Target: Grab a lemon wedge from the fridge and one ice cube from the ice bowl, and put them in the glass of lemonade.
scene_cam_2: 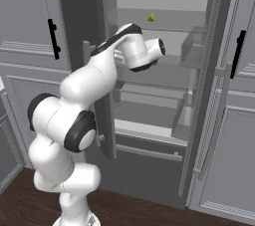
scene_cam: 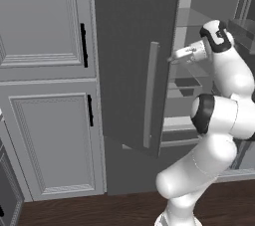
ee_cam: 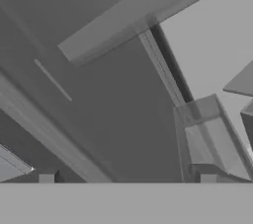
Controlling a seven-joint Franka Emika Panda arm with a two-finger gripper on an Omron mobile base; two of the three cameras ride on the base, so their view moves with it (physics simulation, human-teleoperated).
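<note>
The dark grey fridge stands with both doors swung open. A small yellow lemon wedge lies on an upper shelf inside. My gripper is open beside the left door's edge, level with the top of its light grey bar handle and holding nothing. In the hand view the fingertips stand far apart, facing the dark door with a see-through door bin running across above them. The ice bowl, the ice cube and the glass of lemonade are out of view.
Light grey panelled cabinets with black handles stand left of the fridge. The right fridge door hangs open with bins on its inside, next to more cabinets. Shelves and a bottom drawer fill the fridge. The floor is dark wood.
</note>
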